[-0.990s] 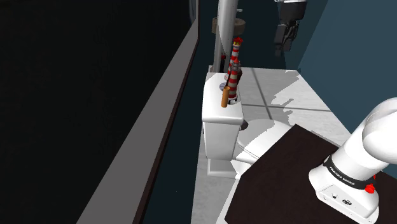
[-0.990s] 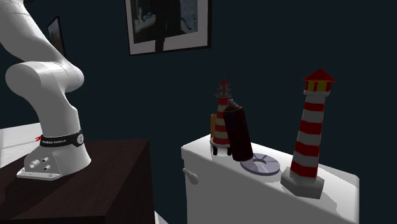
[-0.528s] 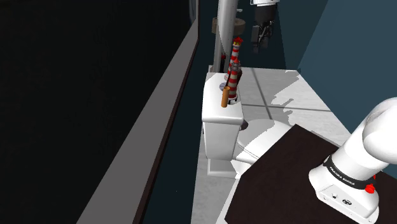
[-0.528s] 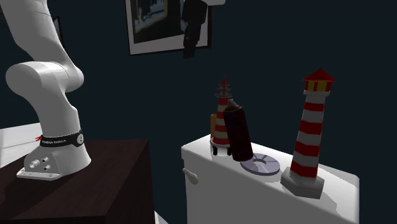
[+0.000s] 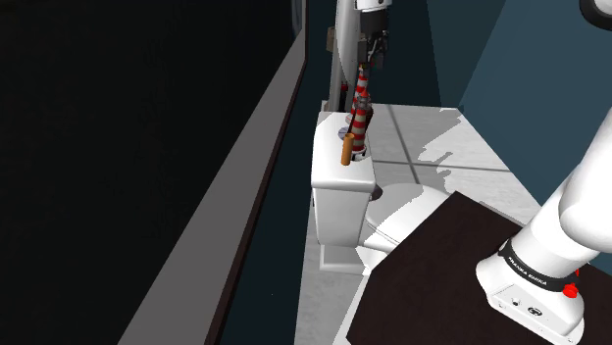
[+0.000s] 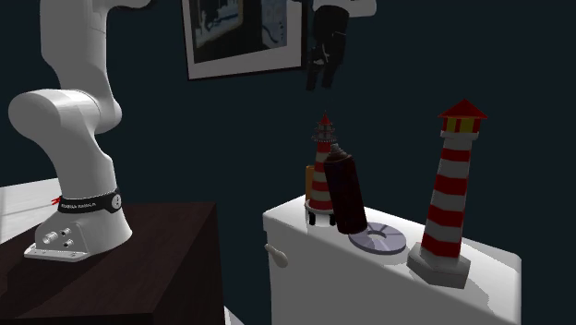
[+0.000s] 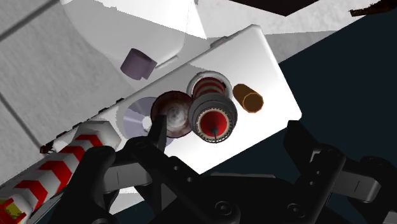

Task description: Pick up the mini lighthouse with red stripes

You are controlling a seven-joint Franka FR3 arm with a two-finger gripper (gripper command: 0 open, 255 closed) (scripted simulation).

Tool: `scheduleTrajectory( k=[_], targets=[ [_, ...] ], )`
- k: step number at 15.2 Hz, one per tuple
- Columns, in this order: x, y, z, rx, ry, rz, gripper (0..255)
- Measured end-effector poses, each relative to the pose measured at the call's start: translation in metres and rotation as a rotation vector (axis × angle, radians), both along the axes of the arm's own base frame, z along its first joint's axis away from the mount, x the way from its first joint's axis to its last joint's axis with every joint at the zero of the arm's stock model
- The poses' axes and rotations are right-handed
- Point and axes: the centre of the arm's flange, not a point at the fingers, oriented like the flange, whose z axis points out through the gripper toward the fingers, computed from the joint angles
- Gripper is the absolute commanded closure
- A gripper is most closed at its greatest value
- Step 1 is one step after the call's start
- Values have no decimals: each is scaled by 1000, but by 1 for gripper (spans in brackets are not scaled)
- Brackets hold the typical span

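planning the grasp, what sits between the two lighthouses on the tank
Second exterior view: a dark bottle and a flat grey disc sit between the small lighthouse and the tall lighthouse.

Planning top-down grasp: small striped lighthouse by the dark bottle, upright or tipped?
Upright: the small lighthouse stands on its base on the white tank; the wrist view sees its round top end-on.

On the toilet tank (image 6: 300, 251) things stand in a row. In the second exterior view, reckoned from the bottle (image 6: 345, 196), the small lighthouse (image 6: 320, 180) is just beside it at 10 o'clock, the disc (image 6: 378, 241) at 4 o'clock and the big lighthouse (image 6: 450, 203) at 3 o'clock, beyond the disc. A cylinder (image 7: 249, 97) stands by the small lighthouse, on the side away from the bottle. The gripper (image 6: 319, 78) hangs at 12 o'clock over the small lighthouse, apart from it.
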Motion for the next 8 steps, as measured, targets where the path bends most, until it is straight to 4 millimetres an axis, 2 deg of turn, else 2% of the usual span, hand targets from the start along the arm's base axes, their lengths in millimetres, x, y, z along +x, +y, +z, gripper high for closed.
scheduleTrajectory(
  k=[2,8],
  targets=[
    [15,2,-8,-6,3,7,0],
    [20,1,-39,-8,4,9,0]
  ],
)
